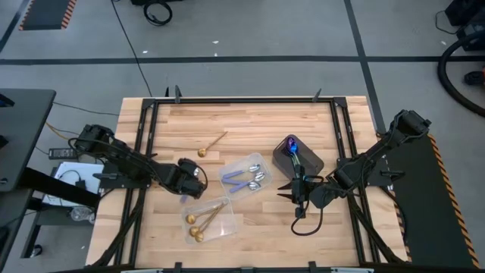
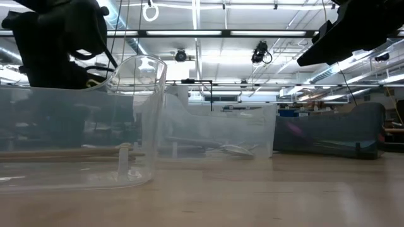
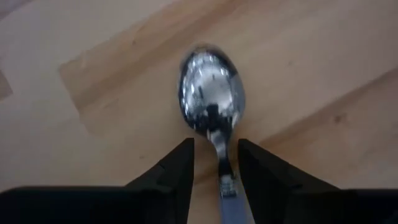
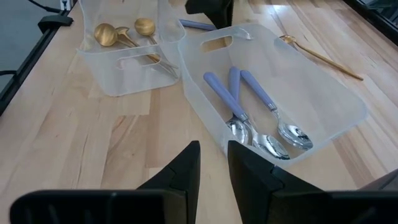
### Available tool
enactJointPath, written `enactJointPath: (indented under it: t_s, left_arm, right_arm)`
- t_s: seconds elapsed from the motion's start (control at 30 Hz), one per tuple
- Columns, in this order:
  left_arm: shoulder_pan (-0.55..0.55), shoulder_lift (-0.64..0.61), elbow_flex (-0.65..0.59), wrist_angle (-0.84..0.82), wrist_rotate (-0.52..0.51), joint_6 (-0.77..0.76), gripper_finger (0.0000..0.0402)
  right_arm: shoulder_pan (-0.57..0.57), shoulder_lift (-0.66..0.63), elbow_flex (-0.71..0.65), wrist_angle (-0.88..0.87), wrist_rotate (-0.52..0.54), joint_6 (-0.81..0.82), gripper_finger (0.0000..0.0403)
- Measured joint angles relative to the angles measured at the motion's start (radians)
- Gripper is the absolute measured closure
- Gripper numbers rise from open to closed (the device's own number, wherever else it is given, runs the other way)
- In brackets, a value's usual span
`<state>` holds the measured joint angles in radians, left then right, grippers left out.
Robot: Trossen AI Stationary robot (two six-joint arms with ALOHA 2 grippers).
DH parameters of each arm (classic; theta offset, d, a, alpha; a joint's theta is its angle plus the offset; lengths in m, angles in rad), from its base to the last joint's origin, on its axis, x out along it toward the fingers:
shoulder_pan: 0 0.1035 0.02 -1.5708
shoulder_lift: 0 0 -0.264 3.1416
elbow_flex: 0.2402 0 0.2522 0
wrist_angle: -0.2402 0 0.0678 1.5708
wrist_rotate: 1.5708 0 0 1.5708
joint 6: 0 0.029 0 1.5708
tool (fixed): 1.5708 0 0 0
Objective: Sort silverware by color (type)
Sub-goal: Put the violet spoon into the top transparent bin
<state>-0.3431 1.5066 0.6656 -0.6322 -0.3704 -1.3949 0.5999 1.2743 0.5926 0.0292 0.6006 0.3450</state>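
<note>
The left pincer hangs low over the wooden counter beside the trays, its fingers apart on either side of a silver spoon whose bowl lies on the wood; whether they touch its handle cannot be told. The right pincer waits near the dark tray, fingers slightly apart with nothing between them. Three lilac-handled spoons lie in one clear tray, gold spoons in another, and one gold spoon lies loose on the far counter.
</note>
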Motion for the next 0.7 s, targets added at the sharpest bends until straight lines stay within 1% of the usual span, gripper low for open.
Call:
enactJointPath:
  t_s: [0.17,0.27,0.33,0.47,0.6,0.7]
  left_arm:
    - [0.0,0.0,-0.003,0.002,-0.041,0.019,0.0279]
    - [0.0,0.0,-0.003,0.003,-0.065,0.038,0.0295]
    - [0.0,0.005,-0.003,0.015,-0.067,0.066,0.0319]
    - [0.0,0.038,-0.001,0.046,-0.074,0.117,0.0381]
    - [-0.001,0.078,0.001,0.081,-0.091,0.172,0.0386]
    - [-0.002,0.082,0.001,0.09,-0.093,0.177,0.0386]
  right_arm:
    - [0.0,0.0,0.0,0.0,0.0,0.0,0.0311]
    - [0.0,0.0,0.0,0.001,0.0,0.0,0.0311]
    - [0.0,0.0,0.0,0.0,0.0,0.0,0.0311]
    - [0.0,0.0,0.0,0.001,0.0,0.0,0.0311]
    - [0.0,0.0,0.0,0.001,0.0,0.0,0.0311]
    - [0.0,0.0,0.0,0.002,0.0,0.0,0.0311]
